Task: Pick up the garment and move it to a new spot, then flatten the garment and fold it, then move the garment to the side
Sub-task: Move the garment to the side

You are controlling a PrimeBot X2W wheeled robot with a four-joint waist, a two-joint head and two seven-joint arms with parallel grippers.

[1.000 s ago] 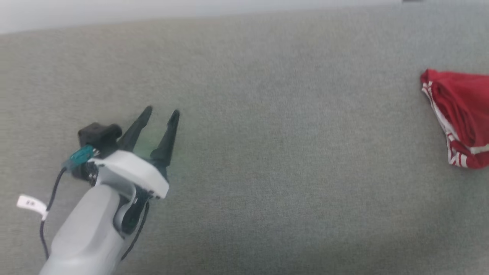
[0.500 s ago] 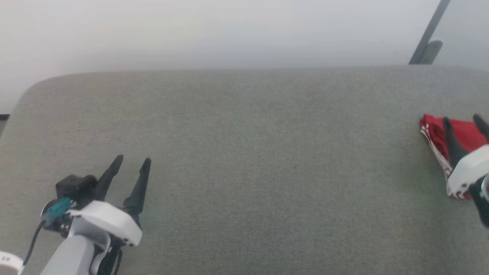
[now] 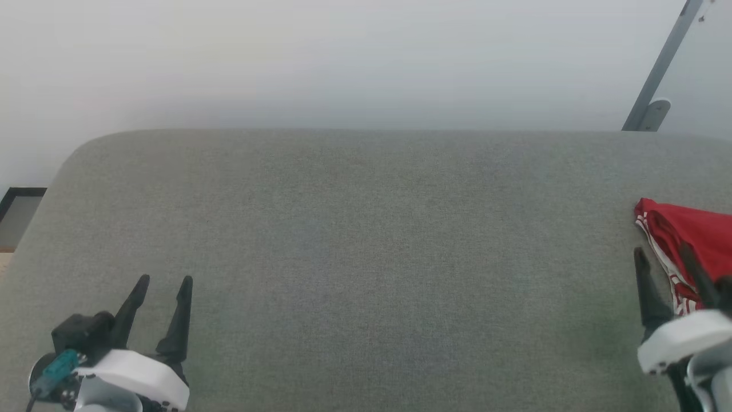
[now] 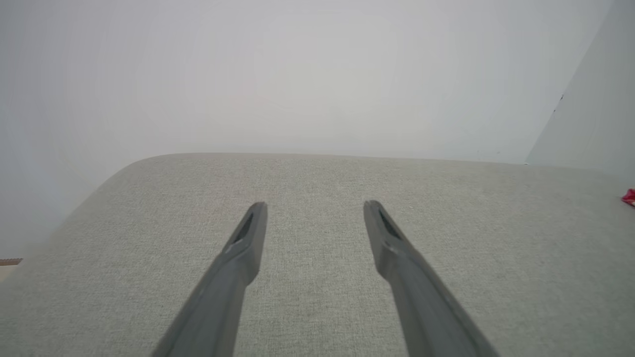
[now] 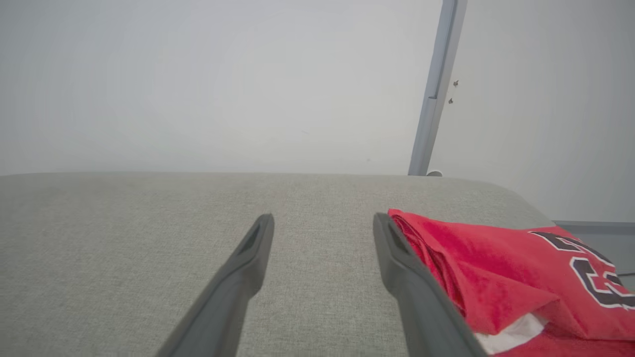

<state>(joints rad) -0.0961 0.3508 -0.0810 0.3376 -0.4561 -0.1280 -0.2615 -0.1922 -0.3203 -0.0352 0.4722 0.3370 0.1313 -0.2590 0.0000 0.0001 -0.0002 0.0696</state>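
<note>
The red jersey (image 3: 692,240) lies folded in a bundle at the far right of the grey padded surface (image 3: 366,246), its striped trim along the left edge. In the right wrist view the jersey (image 5: 501,277) shows block letters, just right of my right finger. My right gripper (image 3: 663,260) stands open at the lower right, its far finger over the jersey's edge, nothing between the fingers. Far off at the lower left my left gripper (image 3: 164,280) stands open over bare cloth. A red corner of the jersey (image 4: 629,197) peeks in at the left wrist view's right edge.
A pale wall rises behind the surface, with a slanted grey metal bar (image 3: 657,68) at the upper right. The surface's rounded far-left corner (image 3: 80,154) drops off toward a dark-framed floor patch (image 3: 17,212).
The head camera has tilted up, so the far edge and wall have come into view. My right gripper came in at the right by the jersey, then drew back toward me. The jersey lies unmoved.
</note>
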